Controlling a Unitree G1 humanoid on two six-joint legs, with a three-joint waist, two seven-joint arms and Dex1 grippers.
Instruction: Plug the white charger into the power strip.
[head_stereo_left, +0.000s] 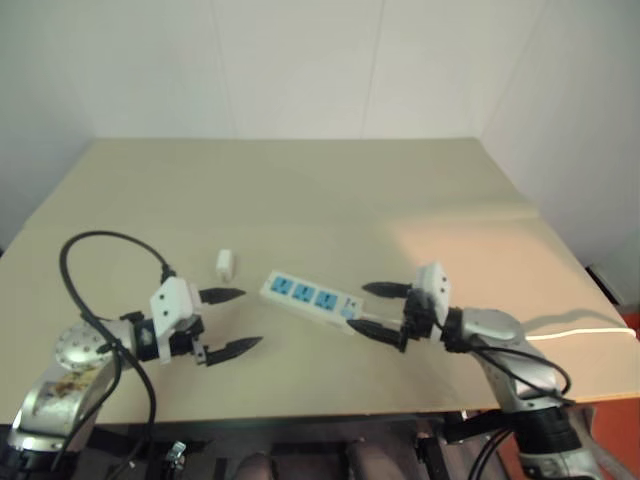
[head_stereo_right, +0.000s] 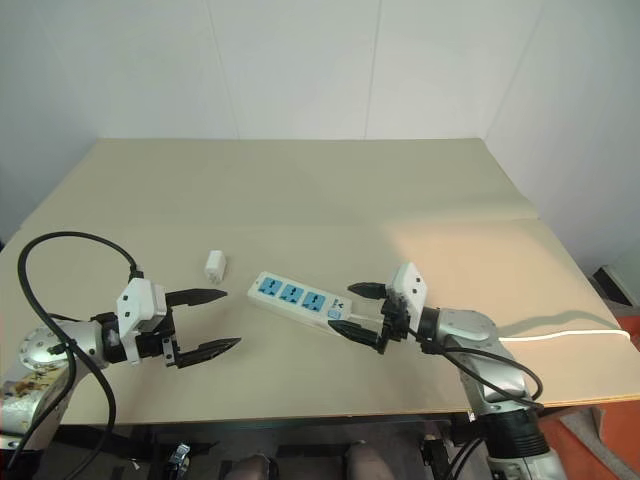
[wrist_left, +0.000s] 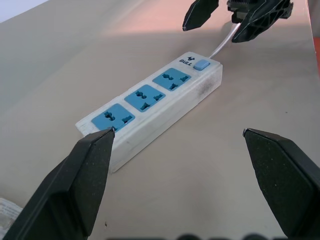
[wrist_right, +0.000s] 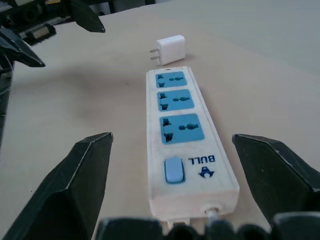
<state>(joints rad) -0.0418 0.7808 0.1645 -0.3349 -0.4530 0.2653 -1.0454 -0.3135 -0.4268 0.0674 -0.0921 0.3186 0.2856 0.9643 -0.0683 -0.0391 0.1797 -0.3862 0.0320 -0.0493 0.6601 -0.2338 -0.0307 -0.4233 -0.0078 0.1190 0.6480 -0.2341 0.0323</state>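
- Black fingers of the left gripper (head_stereo_right: 205, 322) stand spread apart and empty above the near part of the tan wooden table (head_stereo_right: 330, 190), pointing toward the free end of the power strip (head_stereo_right: 300, 297).
- Black too, the fingers of the right gripper (head_stereo_right: 355, 308) are parted wide with nothing between them, at the strip's switch end; whether they touch the strip cannot be told.
- The power strip, a long white bar printed "BULL", lies flat and slantwise on the table between the two grippers, its three blue sockets (wrist_right: 173, 99) facing up and all unoccupied.
- A pale blue switch (wrist_right: 173, 169) sits at the end nearest the right gripper, where a pale cord (wrist_left: 223, 44) leaves the strip.
- The white charger (head_stereo_right: 214, 265) lies on its side on the table just past the strip's far, free end, apart from it and unplugged; in the right wrist view its two metal prongs (wrist_right: 152, 55) point sideways, away from the sockets.
- Beyond the charger the tabletop runs back to a plain white wall (head_stereo_right: 300, 60).
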